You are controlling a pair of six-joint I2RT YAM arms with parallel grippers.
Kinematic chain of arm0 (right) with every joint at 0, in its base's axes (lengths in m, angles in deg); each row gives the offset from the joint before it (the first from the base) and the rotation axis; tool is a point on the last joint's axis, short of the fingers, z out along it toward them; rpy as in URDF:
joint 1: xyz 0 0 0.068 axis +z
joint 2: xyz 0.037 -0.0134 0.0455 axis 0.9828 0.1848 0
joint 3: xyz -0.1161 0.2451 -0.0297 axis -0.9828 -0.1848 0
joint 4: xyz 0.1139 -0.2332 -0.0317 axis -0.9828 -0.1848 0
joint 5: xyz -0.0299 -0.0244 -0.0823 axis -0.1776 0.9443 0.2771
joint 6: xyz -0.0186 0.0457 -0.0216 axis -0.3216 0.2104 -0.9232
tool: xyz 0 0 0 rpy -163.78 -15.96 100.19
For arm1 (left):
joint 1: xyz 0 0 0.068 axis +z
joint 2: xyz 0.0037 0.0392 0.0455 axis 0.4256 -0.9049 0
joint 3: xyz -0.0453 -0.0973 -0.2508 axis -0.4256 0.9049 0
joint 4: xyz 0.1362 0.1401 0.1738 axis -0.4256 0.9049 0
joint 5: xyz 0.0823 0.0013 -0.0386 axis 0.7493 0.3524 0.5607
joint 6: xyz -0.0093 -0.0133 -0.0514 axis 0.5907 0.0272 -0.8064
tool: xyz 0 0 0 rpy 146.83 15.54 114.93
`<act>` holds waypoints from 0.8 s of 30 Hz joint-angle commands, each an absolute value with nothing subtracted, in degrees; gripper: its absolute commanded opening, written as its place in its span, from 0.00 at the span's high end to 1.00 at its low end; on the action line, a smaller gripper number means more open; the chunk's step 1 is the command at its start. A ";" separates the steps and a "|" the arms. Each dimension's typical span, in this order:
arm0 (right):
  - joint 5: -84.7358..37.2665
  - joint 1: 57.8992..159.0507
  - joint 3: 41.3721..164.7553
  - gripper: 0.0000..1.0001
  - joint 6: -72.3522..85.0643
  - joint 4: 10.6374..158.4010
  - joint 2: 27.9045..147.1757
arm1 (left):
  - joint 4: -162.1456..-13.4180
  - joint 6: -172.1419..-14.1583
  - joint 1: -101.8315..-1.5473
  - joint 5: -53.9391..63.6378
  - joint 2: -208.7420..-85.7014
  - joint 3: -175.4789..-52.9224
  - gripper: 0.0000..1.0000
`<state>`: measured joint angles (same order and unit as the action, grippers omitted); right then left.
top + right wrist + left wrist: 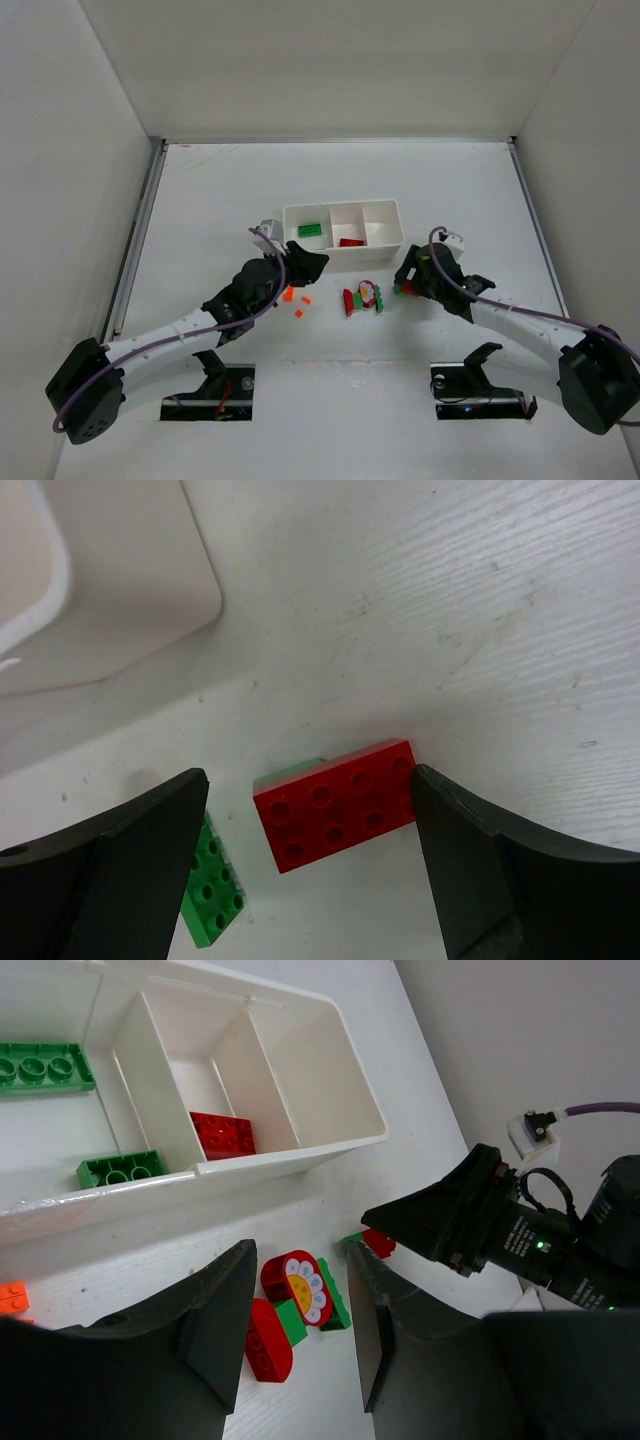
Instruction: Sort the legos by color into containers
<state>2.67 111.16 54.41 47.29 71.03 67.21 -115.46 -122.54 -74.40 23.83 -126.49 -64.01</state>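
The white tray (342, 206) has three compartments: green bricks (40, 1067) lie in the left one, a red brick (222, 1134) in the middle one, and the right one holds nothing. A small pile with a red flower piece (303, 1285), a red rounded brick (268, 1340) and green bricks lies in front of the tray (364, 297). My left gripper (300, 1330) is open and empty to the left of this pile. My right gripper (310, 850) is open, its fingers either side of a red brick (335, 805) that sits on a green piece (290, 772). Orange bits (288, 294) lie to the left.
A green plate (212, 880) lies by the right gripper's left finger. The tray's corner (110, 580) is just beyond the right gripper. The two grippers are close together across the pile. White walls enclose the table on three sides.
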 commanded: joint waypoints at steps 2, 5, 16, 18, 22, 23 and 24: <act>0.34 113.40 57.22 0.15 49.37 71.31 69.82 | -117.32 -122.79 -72.87 22.34 -123.33 -62.51 0.61; 0.60 116.21 58.10 0.19 51.39 71.84 71.41 | -116.97 -123.23 -71.47 21.20 -121.92 -61.63 0.61; 6.76 121.40 56.61 0.10 56.84 71.22 67.54 | -116.53 -124.29 -69.53 19.09 -121.21 -60.75 0.61; 6.32 121.40 56.00 0.10 56.76 73.33 68.77 | -116.53 -124.29 -69.62 19.09 -121.47 -61.02 0.61; 5.00 120.97 55.03 0.11 56.23 78.16 70.62 | -116.53 -124.46 -69.70 19.17 -121.74 -61.28 0.61; 5.09 120.61 54.85 0.11 56.23 78.78 70.88 | -116.53 -124.46 -69.88 19.18 -121.74 -61.28 0.61; 5.44 120.26 54.50 0.12 56.40 79.05 71.06 | -116.53 -124.55 -69.97 19.18 -121.56 -61.28 0.61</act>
<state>4.86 120.89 55.31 55.53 74.07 70.64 -114.61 -124.11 -69.72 19.77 -121.94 -61.12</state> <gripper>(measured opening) 0.886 0.386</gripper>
